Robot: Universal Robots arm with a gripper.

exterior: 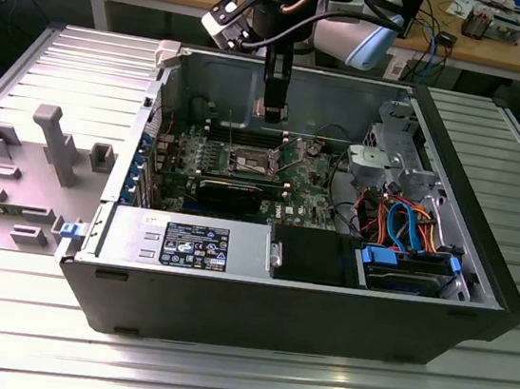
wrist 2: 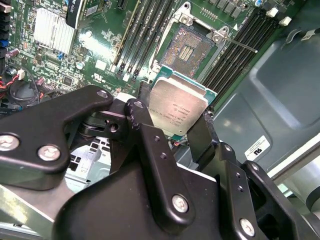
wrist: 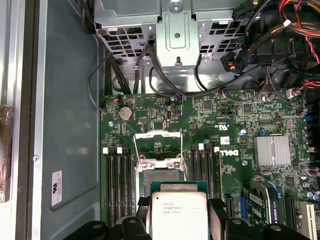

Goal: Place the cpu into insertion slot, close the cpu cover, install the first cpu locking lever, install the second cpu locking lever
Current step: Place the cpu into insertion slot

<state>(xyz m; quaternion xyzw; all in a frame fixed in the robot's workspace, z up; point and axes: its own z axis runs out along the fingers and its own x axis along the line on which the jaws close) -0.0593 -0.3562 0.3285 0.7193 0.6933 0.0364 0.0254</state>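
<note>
The arm reaches straight down into the open computer case on the ribbed tabletop, wrist above the green board. Its black jaws are closed narrowly on two opposite edges of the cpu, held in the air just short of the insertion slot and not touching it. The chip is square, its dull silver top facing both wrist views, rimmed in green. The cpu cover stands swung open.

cpu: dull silver metal | tool: matt black | motherboard: glossy green | case wall: smooth grey metal
</note>
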